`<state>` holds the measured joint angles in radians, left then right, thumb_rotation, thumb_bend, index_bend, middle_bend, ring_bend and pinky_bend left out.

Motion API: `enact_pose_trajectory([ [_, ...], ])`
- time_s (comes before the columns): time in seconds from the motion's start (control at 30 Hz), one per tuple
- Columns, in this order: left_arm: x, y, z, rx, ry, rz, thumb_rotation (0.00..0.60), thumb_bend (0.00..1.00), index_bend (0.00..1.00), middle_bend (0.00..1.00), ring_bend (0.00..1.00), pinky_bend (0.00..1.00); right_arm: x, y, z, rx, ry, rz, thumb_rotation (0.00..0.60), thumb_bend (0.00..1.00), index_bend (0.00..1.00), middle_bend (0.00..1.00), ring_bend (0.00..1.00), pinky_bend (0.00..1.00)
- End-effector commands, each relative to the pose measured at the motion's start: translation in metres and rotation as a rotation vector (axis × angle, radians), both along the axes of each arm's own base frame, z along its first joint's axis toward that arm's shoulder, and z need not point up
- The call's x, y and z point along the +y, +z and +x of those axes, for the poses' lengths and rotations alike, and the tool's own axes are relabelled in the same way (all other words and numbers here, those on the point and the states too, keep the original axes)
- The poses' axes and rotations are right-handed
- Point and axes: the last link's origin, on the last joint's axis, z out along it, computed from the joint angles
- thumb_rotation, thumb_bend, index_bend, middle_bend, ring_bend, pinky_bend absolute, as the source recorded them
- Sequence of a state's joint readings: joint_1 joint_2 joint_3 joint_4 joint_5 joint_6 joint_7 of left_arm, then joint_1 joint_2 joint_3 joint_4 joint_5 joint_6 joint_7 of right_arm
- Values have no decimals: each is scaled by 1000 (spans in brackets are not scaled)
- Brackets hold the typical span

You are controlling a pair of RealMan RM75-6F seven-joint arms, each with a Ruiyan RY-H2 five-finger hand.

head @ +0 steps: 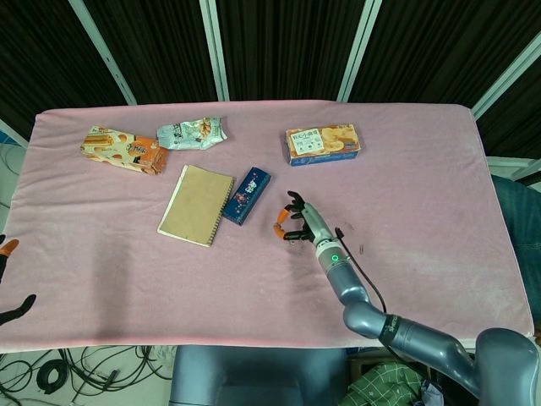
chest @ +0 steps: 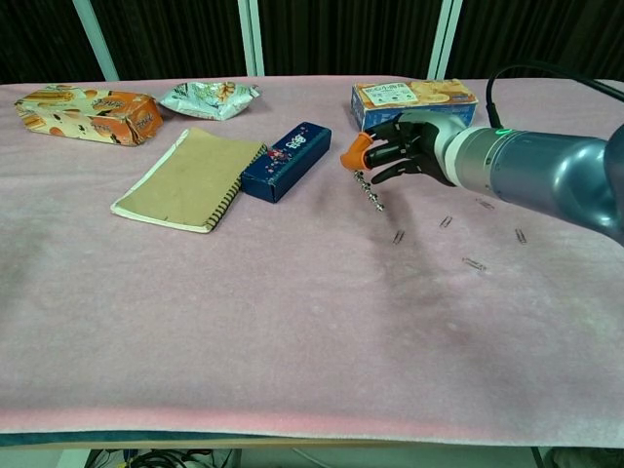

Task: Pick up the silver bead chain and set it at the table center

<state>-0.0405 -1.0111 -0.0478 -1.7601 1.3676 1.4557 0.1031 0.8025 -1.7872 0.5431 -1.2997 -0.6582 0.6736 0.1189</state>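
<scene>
pinching the silver bead chain (chest: 370,191) in your right hand (chest: 395,153), chain dangling above the pink table (chest: 292,292) beside the blue case (chest: 286,161), your left hand (head: 10,283) at the table edge, fingers apart

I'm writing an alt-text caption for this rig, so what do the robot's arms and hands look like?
The right arm is a glossy blue-grey tube with a pale silver wrist cuff, a small green light and a thin black cable running along it. The right hand is black with orange fingertips. Of the left hand, only dark fingers, one orange-tipped, show at the head view's edge.
</scene>
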Motion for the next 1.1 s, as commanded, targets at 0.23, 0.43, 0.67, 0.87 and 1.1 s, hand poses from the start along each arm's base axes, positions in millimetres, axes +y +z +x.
enact_pose_trajectory([
  [0.23,0,1,0,-2,-1,5,600,222,119,0,0,0,-3,-14,-10,16,-9,-15,586,343,605,3,59,207],
  [0.43,-1,0,1,1,-4,-2,600,222,119,0,0,0,4,-20,-25,26,-5,-5,588,343,605,14,59,194],
  [0.67,-1,-1,1,5,-6,-4,600,222,119,0,0,0,11,-24,-33,12,-1,10,587,343,605,14,59,188],
  [0.87,-1,-1,1,7,-6,-1,600,222,119,0,0,0,11,-19,-38,-2,0,3,586,343,605,16,59,187],
  [1.1,-2,-3,3,6,-12,-14,600,222,119,0,0,0,14,-18,-47,-10,-16,18,587,343,605,16,59,188],
])
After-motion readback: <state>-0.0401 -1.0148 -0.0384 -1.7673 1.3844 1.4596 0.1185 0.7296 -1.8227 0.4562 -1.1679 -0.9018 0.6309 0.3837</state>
